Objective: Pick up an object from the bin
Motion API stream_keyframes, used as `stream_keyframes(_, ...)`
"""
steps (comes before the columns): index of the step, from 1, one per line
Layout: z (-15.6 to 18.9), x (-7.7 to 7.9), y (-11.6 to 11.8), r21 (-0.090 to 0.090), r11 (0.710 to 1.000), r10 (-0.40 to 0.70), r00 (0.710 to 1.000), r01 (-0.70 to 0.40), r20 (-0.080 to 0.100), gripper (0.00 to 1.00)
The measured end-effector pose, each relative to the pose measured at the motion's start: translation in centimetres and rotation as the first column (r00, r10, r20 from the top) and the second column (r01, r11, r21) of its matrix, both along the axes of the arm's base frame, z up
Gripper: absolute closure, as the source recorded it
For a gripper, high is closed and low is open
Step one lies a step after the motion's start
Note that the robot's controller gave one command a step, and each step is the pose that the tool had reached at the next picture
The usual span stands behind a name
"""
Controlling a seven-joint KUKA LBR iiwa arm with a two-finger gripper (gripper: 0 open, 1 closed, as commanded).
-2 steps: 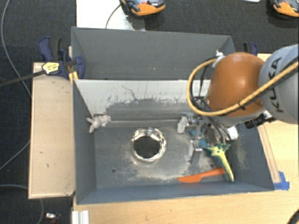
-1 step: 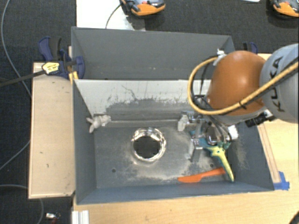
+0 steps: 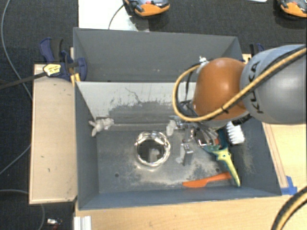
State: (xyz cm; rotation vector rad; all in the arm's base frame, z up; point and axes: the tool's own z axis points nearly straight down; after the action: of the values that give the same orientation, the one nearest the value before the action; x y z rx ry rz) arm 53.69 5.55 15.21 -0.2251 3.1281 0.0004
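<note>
Gripper sat low over the bin floor, just right of a clear round glass-like ring lying mid-floor, a yellow-and-teal tool near on its other side; whether spread or closed, could not tell.

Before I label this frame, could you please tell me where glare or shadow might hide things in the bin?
In the camera view, light falls brightly on the back wall of the bin. In the same view, the clear ring glints white along its rim. The floor beneath the robot's orange cover looks darker, around the white brush.
</note>
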Motion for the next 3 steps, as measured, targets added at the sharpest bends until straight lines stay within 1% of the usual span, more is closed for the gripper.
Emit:
stream_keyframes(1, -1.2, 2.3, 4.4, -0.002, 0.957, 0.289, 0.957, -0.289, 0.005, 0.00)
stream_keyframes(2, -1.4, 4.1, 4.4, -0.001, 0.962, 0.271, 0.962, -0.271, 0.001, 0.00)
stream_keyframes(3, -8.4, 5.1, 4.7, 0.000, 0.943, 0.334, 0.943, -0.334, 0.006, 0.00)
